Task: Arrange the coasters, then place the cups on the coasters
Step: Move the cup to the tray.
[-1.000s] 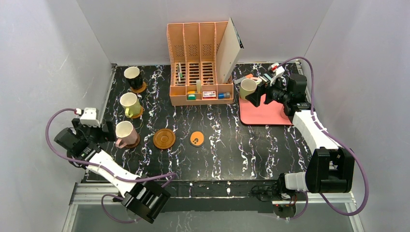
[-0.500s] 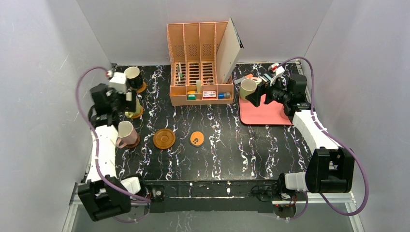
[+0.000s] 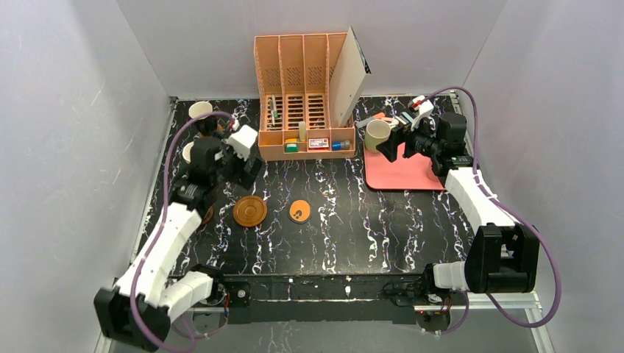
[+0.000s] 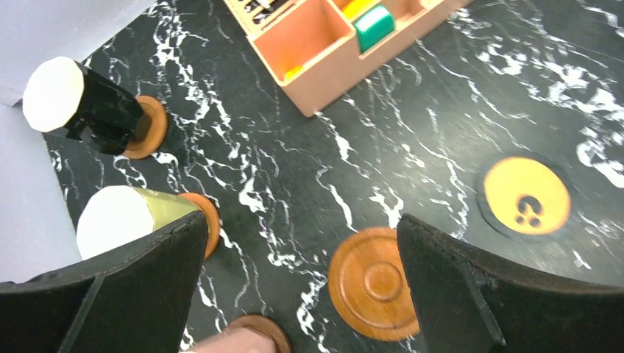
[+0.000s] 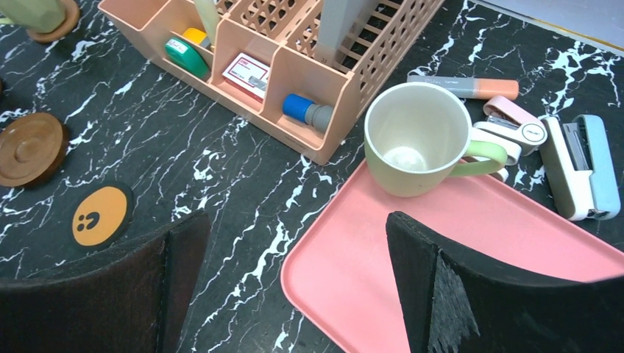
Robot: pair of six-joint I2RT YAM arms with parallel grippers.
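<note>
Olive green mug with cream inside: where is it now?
The olive green mug stands on the far left corner of the pink rectangular tray, on the right of the top view, beside the orange desk organizer.

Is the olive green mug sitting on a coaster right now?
No, the olive green mug stands at the corner of the pink tray, with no coaster under it.

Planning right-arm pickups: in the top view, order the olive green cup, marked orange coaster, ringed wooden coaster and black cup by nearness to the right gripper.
1. olive green cup, beside the right gripper, on the pink tray.
2. marked orange coaster, mid-table.
3. ringed wooden coaster, left of that.
4. black cup, far left corner.
</note>
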